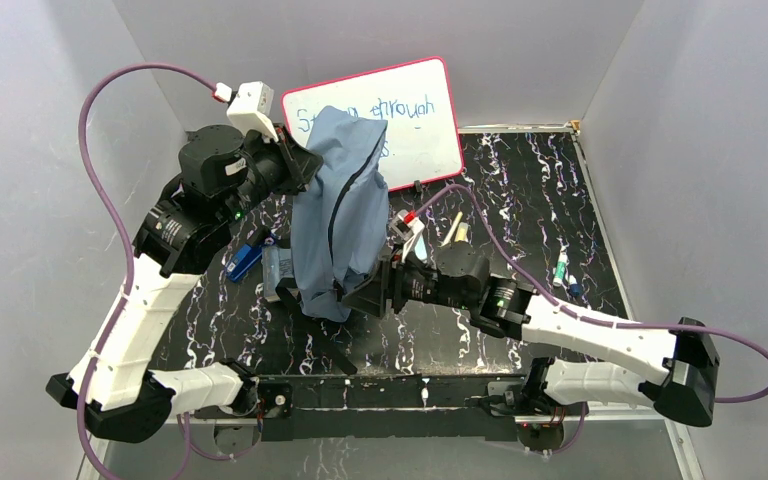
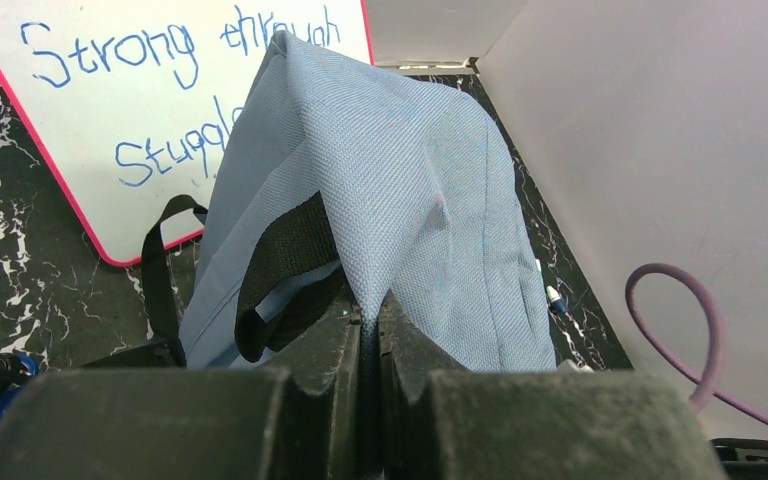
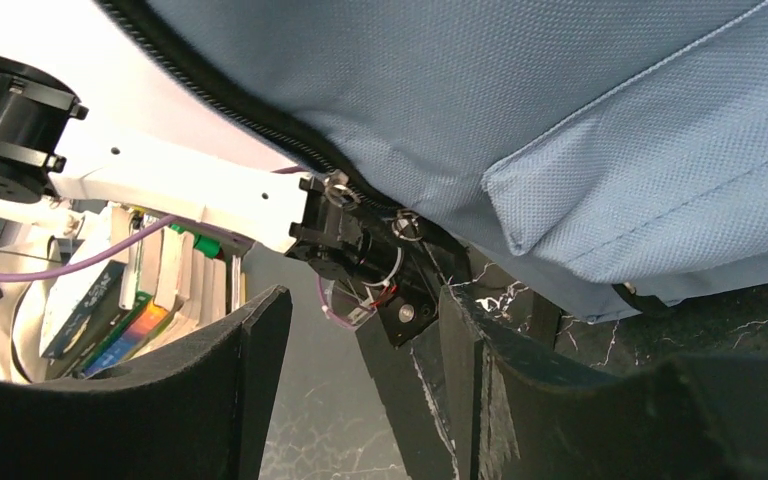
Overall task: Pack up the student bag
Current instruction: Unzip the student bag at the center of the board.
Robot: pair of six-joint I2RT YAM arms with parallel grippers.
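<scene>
Left gripper (image 2: pixel 370 318): jaws together, pinched on a fold at the top of the bag (image 1: pixel 335 215). I hold it high so the soft fabric hangs upright instead of slumping flat. My guess is that this gives the opening some shape for loading.

The bag hangs mid-table in front of the whiteboard (image 1: pixel 400 110), with its bottom down near the table (image 1: pixel 520 200). I can't tell if it rests there. The zipper (image 1: pixel 355 190) runs down the front face. The top view shows a dark line along it, but it's probably closed.

The books (image 3: pixel 150 295) are stacked off the table and not packed yet.

Right gripper (image 3: pixel 360 300): jaws apart, nothing between them, low at the bag's right lower edge and under the zipper line. It looks placed to catch the edge and spread the mouth.

The pens (image 1: pixel 562 268) are far right on the table, well apart from the bag.

Risk: the fold could slip out of the left pinch if the right side tugs.
</scene>
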